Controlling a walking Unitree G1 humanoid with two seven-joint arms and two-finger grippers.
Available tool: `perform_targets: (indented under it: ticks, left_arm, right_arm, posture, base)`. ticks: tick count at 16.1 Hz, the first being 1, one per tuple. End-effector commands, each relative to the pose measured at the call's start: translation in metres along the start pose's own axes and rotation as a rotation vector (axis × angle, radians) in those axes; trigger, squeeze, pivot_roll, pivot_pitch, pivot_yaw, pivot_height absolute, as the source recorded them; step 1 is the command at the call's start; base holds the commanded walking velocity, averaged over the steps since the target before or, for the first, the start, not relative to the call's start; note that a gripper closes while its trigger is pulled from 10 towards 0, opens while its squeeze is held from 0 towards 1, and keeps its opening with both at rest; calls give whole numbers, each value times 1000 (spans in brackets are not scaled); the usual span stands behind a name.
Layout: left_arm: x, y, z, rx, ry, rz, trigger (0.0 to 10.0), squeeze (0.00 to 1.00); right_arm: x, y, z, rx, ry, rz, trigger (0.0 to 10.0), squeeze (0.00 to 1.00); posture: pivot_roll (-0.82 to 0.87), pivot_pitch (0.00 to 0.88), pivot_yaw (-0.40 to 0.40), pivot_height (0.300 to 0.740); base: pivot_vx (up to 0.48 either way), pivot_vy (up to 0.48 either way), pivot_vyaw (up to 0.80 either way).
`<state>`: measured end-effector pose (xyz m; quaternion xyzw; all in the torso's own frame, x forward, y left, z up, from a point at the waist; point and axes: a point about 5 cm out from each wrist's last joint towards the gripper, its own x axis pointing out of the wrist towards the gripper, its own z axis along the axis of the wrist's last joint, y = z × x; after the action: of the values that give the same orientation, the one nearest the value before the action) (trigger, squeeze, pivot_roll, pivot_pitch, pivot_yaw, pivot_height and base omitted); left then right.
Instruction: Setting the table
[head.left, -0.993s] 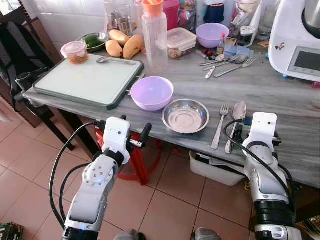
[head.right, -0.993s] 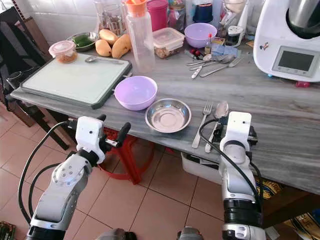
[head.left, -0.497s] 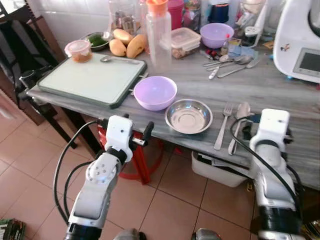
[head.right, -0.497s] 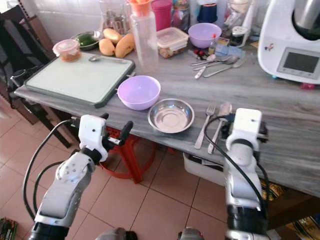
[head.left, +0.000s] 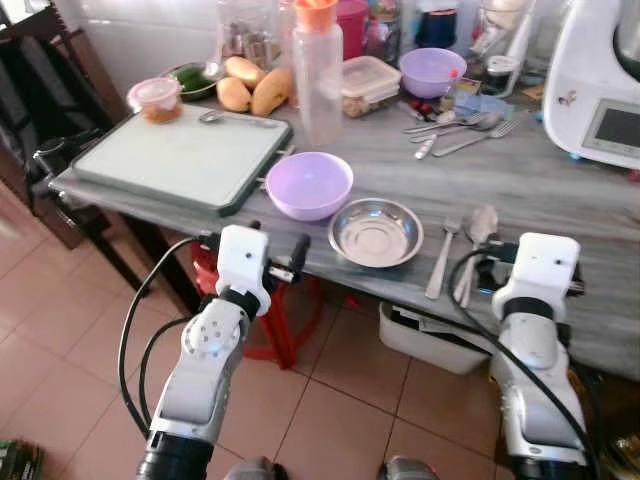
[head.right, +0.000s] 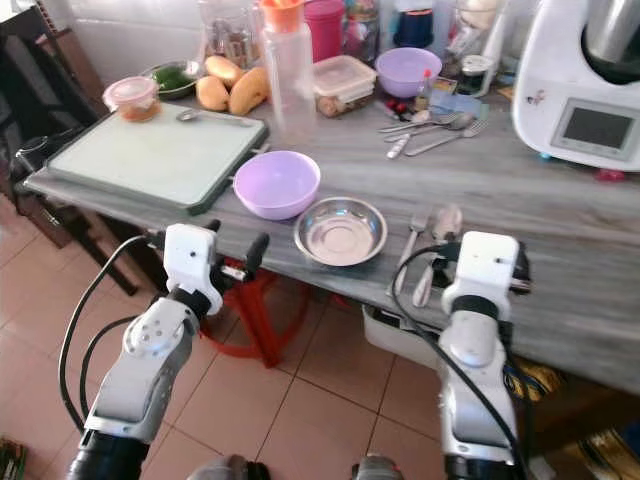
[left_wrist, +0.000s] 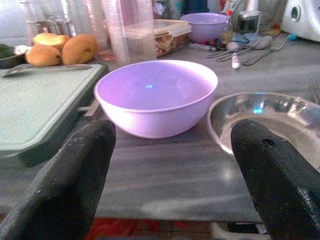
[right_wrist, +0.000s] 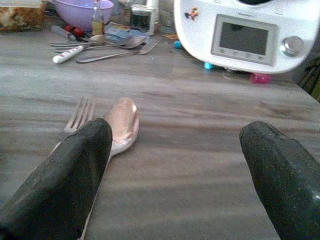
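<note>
Right now both arms are raised in front of the robot, elbows low, forearms angling up toward the near edge of the grey marble-look table (head.left: 560, 180). Left gripper (left_wrist: 170, 165) sits just off the table edge, fingers spread wide apart & holding nothing; thru its wrist cam the lilac bowl (left_wrist: 156, 95) sits straight ahead betw. the two black fingers, w/ the steel dish (left_wrist: 270, 117) just beside it. Right gripper (right_wrist: 180, 165) hovers low over the table's near edge, also released, fingers splayed, nothing betw. them. One right finger (right_wrist: 65, 175) lies over the handle end of the spoon (right_wrist: 121, 122), tho I can't tell if it touches. Spoon and fork (head.left: 441, 250) lie side by side just right of the steel dish, close together; long axes run near-to-far, bowl end and tines pointing away from the robot toward the back of the table, handles toward the edge. Further back: a green cutting board (head.left: 185, 155) at left, a clear bottle w/ orange cap (head.left: 318, 65), a second lilac bowl (head.left: 432, 70), loose cutlery (head.left: 460, 125), mangoes (head.left: 250, 90), and a white kitchen machine (head.left: 600, 85) at far right.
</note>
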<state>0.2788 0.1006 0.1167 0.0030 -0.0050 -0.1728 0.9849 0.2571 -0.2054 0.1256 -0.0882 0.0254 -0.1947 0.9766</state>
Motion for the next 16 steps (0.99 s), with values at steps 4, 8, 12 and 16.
perform_targets:
  ticks: [4,8,12,16]
  left_arm:
    - [3,6,-3,-24,3,46,10000,0]
    - [1,8,-8,-22,14,68,10000,0]
    - [-1,18,-7,-3,9,107,10000,0]
    - [-14,39,-9,27,18,191,10000,0]
  right_arm:
    - [-6,4,8,20,-80,55,10000,0]
    - [-15,10,11,7,-132,132,10000,0]
    - [-17,5,10,-40,-193,131,10000,0]
    - [-25,17,13,159,-155,194,10000,0]
  posture:
    - [-89,0,57,740]
    - [-92,0,52,740]
    - [-69,0,39,740]
    - [-57,0,36,740]
  base:
    - [0,0,-750]
    - [-289,0,0]
    - [-351,0,0]
    - [-362,0,0]
